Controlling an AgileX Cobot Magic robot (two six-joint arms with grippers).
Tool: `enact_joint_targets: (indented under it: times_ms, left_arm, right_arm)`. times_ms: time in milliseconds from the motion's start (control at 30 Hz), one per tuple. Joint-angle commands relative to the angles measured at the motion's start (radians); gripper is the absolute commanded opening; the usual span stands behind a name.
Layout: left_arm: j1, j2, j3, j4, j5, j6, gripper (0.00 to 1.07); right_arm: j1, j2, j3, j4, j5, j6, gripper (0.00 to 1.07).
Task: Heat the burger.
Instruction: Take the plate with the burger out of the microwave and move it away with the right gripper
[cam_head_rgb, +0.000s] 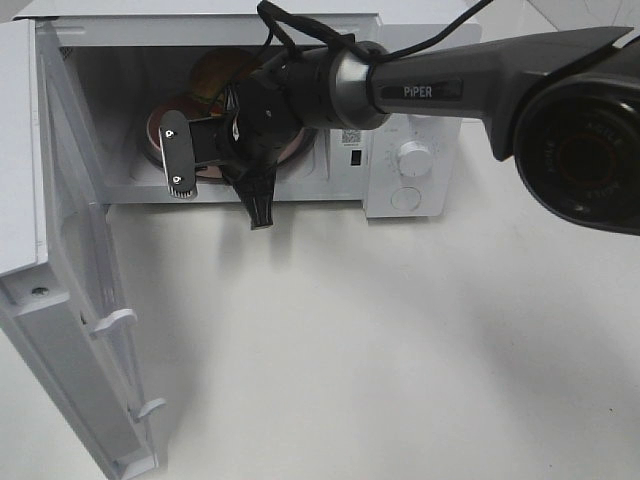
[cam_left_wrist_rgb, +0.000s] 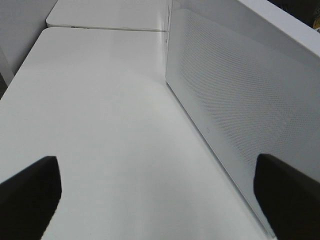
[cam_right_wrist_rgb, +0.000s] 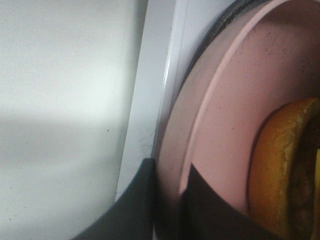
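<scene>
The burger (cam_head_rgb: 214, 72) sits on a pink plate (cam_head_rgb: 158, 128) inside the open microwave (cam_head_rgb: 345, 155); my right arm hides most of it. In the right wrist view the bun's golden edge (cam_right_wrist_rgb: 285, 170) lies on the plate (cam_right_wrist_rgb: 225, 115). My right gripper (cam_head_rgb: 180, 160) reaches into the cavity, and the wrist view shows it (cam_right_wrist_rgb: 167, 202) shut on the plate's near rim. My left gripper (cam_left_wrist_rgb: 160, 200) is open and empty, high over the table beside the microwave door (cam_left_wrist_rgb: 240, 100). It is out of the high view.
The microwave door (cam_head_rgb: 70, 260) is swung wide open at the left, reaching toward the table's front. The control panel with its white knob (cam_head_rgb: 413, 158) is to the right of the cavity. The white table (cam_head_rgb: 380, 350) spreads in front.
</scene>
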Motion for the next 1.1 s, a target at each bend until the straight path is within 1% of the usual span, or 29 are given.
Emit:
enact_joint_targets:
  times_ms: [33,233,367,900,1100]
  left_arm:
    - [0.002,-0.021,0.005,-0.002,-0.006,-0.003,1.0]
    - [0.002,-0.021,0.005,-0.002,-0.006,-0.003,1.0]
    - [0.002,-0.021,0.005,-0.002,-0.006,-0.003,1.0]
    - [0.002,-0.021,0.005,-0.002,-0.006,-0.003,1.0]
    - [0.002,-0.021,0.005,-0.002,-0.006,-0.003,1.0]
  right_arm:
    - [-0.001,-0.055,0.042,-0.014,-0.064,-0.023,0.0]
    - [-0.001,-0.09,0.086,-0.024,-0.088,-0.022,0.0]
    - [0.004,-0.129,0.141,-0.039,-0.134,-0.022,0.0]
    - [0.028,-0.218,0.26,-0.066,-0.16,0.006,0.0]
    - [0.03,-0.253,0.334,-0.068,-0.163,0.006,0.0]
